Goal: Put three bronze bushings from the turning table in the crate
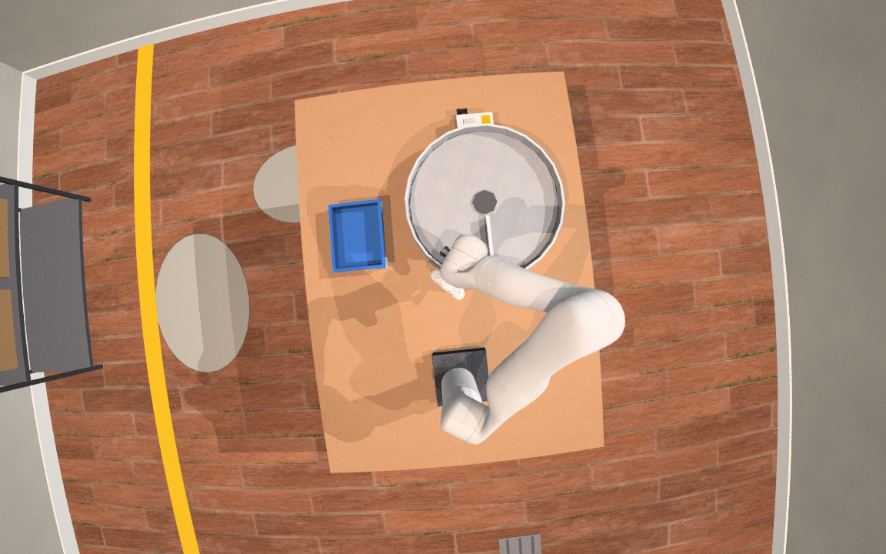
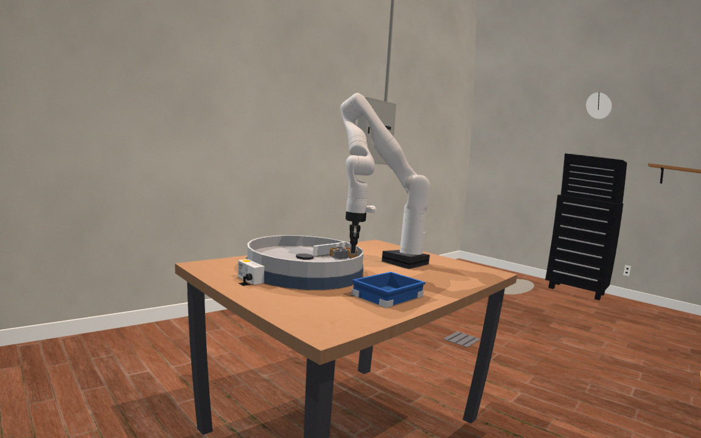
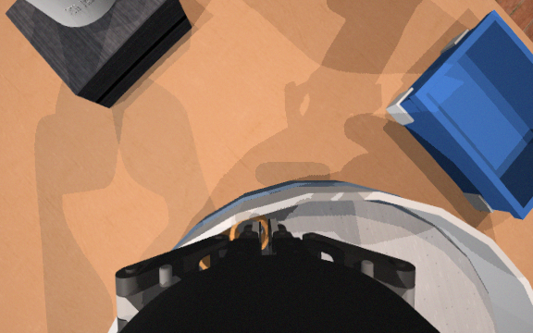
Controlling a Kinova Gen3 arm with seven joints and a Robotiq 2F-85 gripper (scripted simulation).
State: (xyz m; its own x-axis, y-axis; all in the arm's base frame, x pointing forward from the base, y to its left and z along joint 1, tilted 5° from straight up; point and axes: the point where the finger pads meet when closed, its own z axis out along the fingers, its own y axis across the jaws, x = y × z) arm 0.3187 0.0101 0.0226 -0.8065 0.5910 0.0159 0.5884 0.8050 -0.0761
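Observation:
The turning table [image 1: 521, 165] [image 2: 298, 266] [image 3: 433, 264] is a round tray with a raised rim. My gripper [image 2: 353, 251] [image 3: 264, 229] points down inside its rim, on the side near the robot base. It is shut on the wall of a bronze bushing [image 3: 233, 232], one finger inside the ring. Another bronze bushing [image 3: 204, 263] shows partly behind the finger linkage. In the exterior view, bronze bushings [image 2: 333, 252] and a grey bushing [image 2: 340, 253] stand close beside the fingers. The arm hides them in the top view. The blue crate [image 1: 331, 237] [image 2: 366, 292] [image 3: 466, 157] shows no bushing inside.
A white divider bar [image 1: 489, 234] [image 2: 324, 249] runs from the dark hub [image 1: 484, 201] [image 2: 304, 255] towards the rim. A white control box [image 1: 474, 119] [image 2: 249, 271] sits at the far rim. The black robot base [image 1: 477, 355] [image 2: 404, 258] [image 3: 142, 60] stands on the same wooden table.

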